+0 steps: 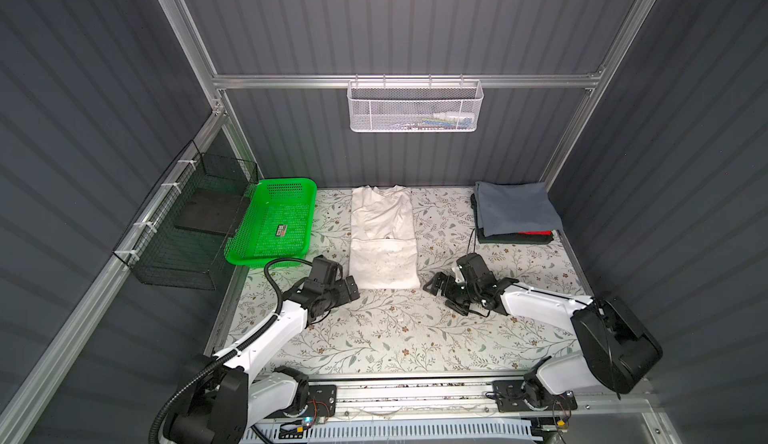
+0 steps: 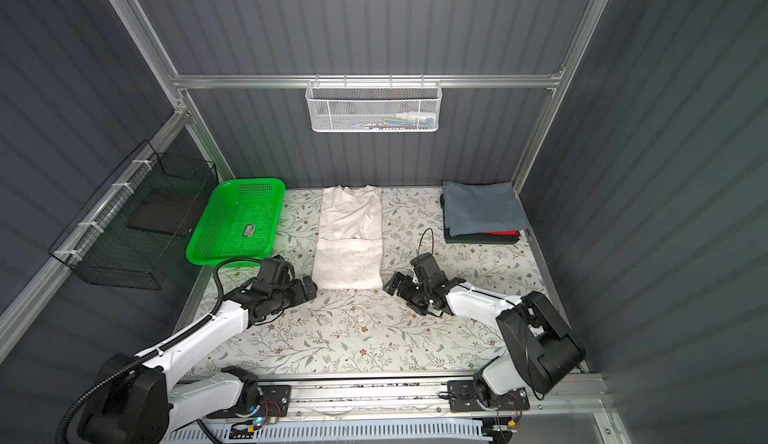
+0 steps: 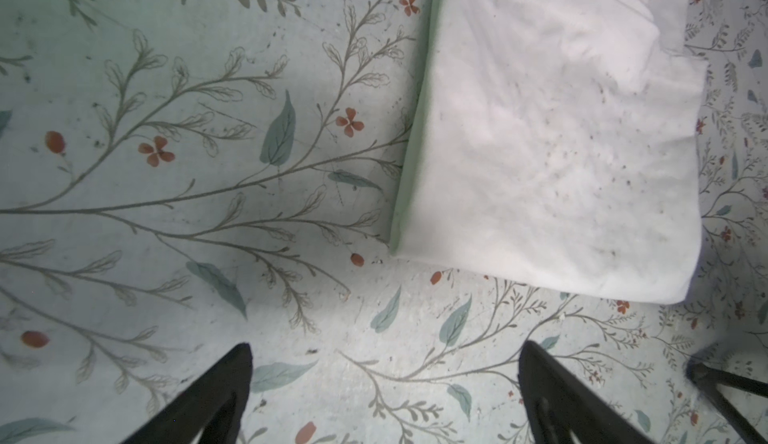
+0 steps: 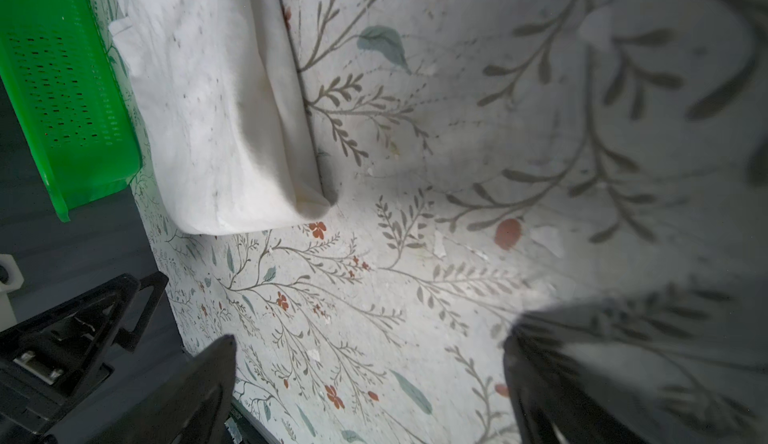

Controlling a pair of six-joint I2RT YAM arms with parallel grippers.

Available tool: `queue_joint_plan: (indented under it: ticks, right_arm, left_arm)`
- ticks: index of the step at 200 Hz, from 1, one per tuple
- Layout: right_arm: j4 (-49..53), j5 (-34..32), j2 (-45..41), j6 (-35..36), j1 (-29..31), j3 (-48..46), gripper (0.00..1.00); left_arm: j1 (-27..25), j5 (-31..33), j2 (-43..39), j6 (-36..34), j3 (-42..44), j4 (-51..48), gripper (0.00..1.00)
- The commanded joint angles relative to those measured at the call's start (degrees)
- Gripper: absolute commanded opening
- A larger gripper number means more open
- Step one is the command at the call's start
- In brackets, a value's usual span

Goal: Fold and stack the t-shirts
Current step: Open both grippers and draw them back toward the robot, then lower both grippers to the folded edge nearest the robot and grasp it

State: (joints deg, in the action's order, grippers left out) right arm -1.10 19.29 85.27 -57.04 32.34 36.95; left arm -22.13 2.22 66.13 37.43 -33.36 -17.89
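The left pincer and right pincer gape empty, flanking the half-folded white shirt, seemingly poised for the next fold.

- left arm: white moulded shells, black joint housings, chunky black motor block at the shoulder
- corrugated black conduit: routed outside along the left arm, clipped to the white shell
- right arm: same white shells, with a big rounded black elbow housing
- thin black cable: small loop off the right arm's wrist block
- left gripper and right gripper: all black, with a boxy black module behind each
- fingers: black, flat, tapered to blunt points; triangular cut-outs visible in the right wrist view
- base plates: black, with visible screw heads; red and black wires beside them
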Motion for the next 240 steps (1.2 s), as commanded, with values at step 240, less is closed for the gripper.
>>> queue_joint_plan:
  ticks: [240]
  right_arm:
    - [-10.8,1.7,19.2,-3.0,1.3,7.2,0.64]
  left_arm:
    - [0.6,-5.7,12.6,7.9,3.0,12.3,0.75]
